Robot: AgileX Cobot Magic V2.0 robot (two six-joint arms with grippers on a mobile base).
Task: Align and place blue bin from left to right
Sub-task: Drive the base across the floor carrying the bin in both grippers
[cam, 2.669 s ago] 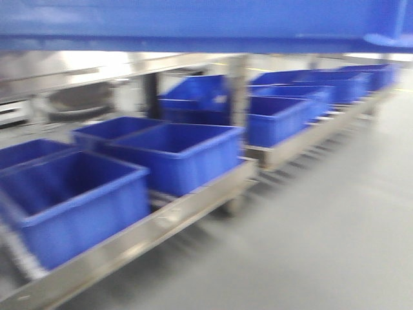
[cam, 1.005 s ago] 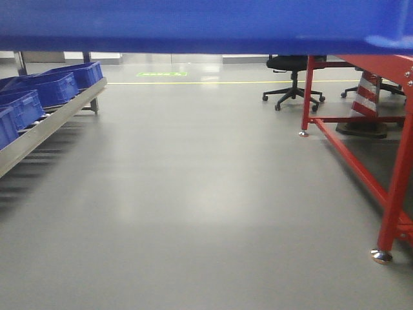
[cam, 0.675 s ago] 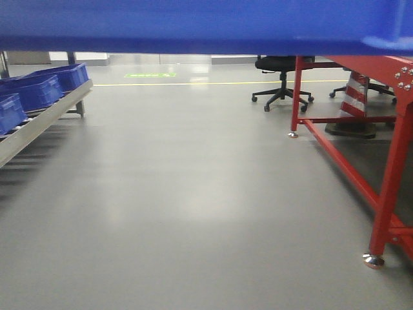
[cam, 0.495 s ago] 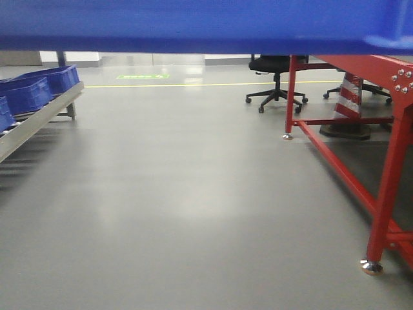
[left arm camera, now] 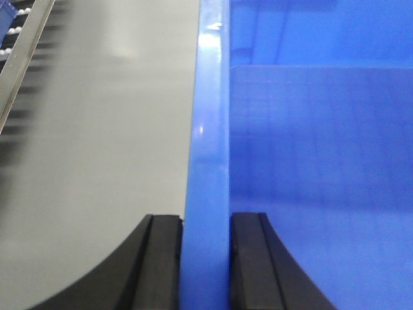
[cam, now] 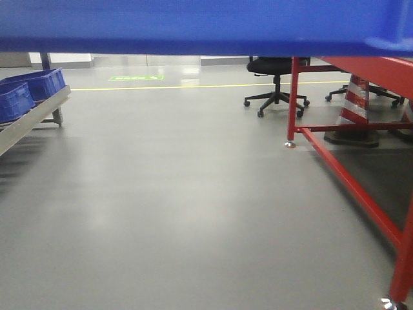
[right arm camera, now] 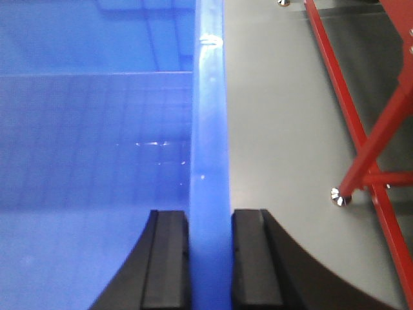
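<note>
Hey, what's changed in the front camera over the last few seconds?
The view swung right: the roller rack of blue crates, which filled the picture, slid to the left edge, and the red frame and office chair came in. Unchanged: the blue bin spans the top. The left claw and right claw each clamp its rim.

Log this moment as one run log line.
blue bin: held above floor; left gripper: shut on rim; right gripper: shut on rim; red table frame: to right

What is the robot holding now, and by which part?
The blue bin: the left gripper clamps its left rim, the right gripper its right rim, one finger on each side of the wall.
</note>
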